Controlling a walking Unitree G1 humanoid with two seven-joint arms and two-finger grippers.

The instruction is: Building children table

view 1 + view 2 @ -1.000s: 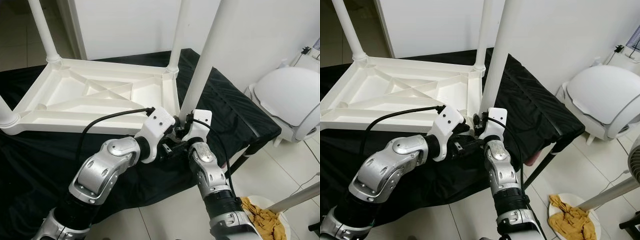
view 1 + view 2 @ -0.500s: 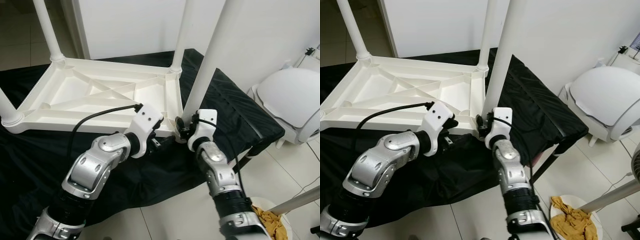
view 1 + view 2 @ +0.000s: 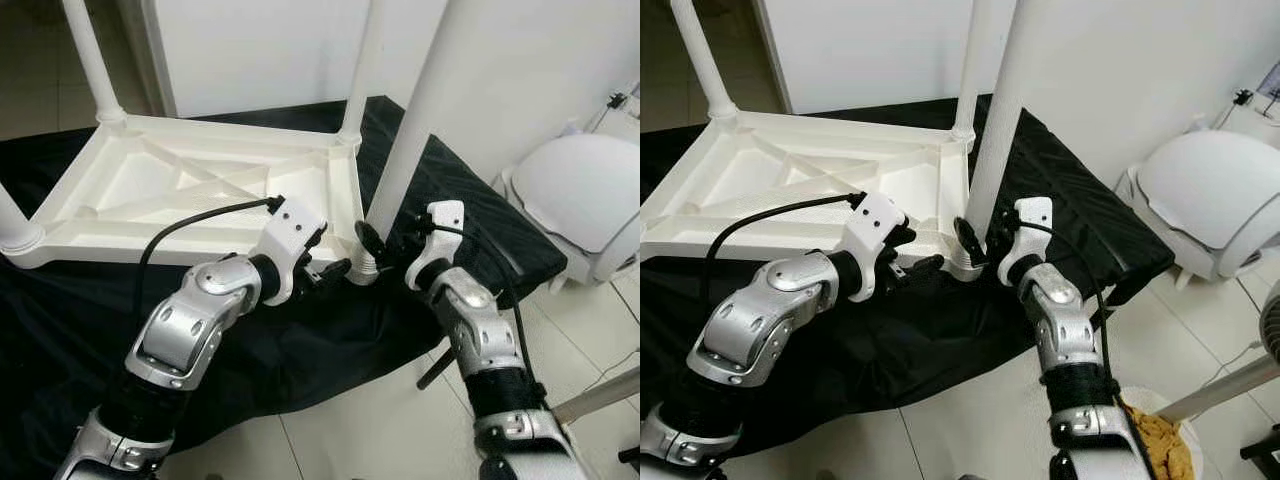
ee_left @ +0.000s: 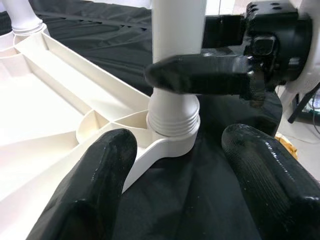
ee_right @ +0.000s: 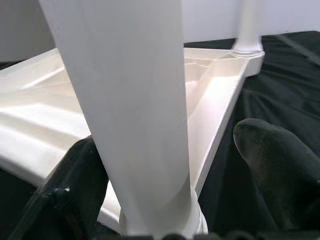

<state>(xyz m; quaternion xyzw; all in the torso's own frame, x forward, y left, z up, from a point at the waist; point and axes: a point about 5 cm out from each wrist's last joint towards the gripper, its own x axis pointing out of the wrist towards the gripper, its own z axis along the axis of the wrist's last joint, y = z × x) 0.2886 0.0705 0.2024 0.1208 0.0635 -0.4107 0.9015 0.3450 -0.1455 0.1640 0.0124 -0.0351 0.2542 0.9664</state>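
The white plastic table point(image 3: 190, 190) lies upside down on a black cloth point(image 3: 300, 340), its ribbed underside facing up and legs standing up from its corners. The near corner leg point(image 3: 405, 140) stands in its socket point(image 4: 167, 142), with a band of screw thread showing just above the collar, so it looks not fully turned home.

The right gripper point(image 3: 385, 245) straddles this leg low down, one finger on each side and a gap beside the leg, so it is spread and not clamping. The left gripper point(image 3: 330, 272) is just beside the socket, its fingers point(image 4: 100, 175) wide apart and holding nothing.

The leg is likely light, stiff and hollow, and its smooth round surface looks slippery for the hard black fingers. A firm squeeze low on the leg, near the thread, should turn it best; a grip higher up could tilt it and jam the thread. The tabletop seems light enough to slide on the cloth, so bracing the corner would help.

To the right stands a white domed bin point(image 3: 590, 200), and a yellow rag point(image 3: 1155, 440) lies on the floor.
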